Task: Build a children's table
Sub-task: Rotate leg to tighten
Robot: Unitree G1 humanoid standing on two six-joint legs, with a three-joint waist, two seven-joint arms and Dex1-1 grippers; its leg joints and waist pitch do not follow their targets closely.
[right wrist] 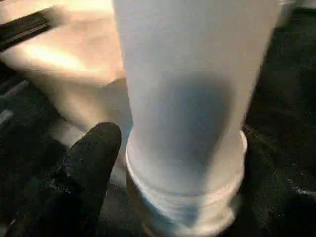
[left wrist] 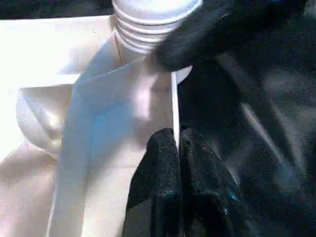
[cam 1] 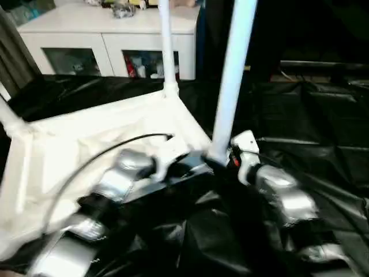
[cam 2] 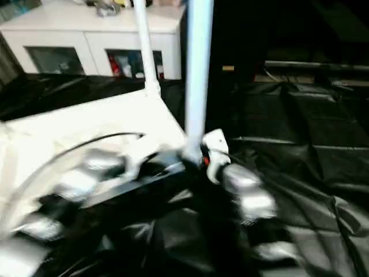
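The children's table lies upside down on black sheeting, its white top (cam 1: pixel 86 138) showing the rimmed underside. Three white legs stand up from corner sockets: one at the far corner (cam 1: pixel 166 46), one at the near right corner (cam 1: pixel 233 75), one at the left edge (cam 1: pixel 8 118). My left gripper (left wrist: pixel 178 143) is shut on the top's thin rim just beside the near right leg. My right gripper (cam 1: pixel 222 158) straddles the ribbed base of that leg (right wrist: pixel 187 123), open. One black finger (right wrist: pixel 94 158) sits close beside the leg; the other is hidden behind it.
A white glass-door cabinet (cam 1: pixel 109 34) stands behind the table with small items on top. Crumpled black sheeting (cam 1: pixel 311 133) covers the floor all around. A black cable (cam 1: pixel 115 147) arcs over the table top to my left arm.
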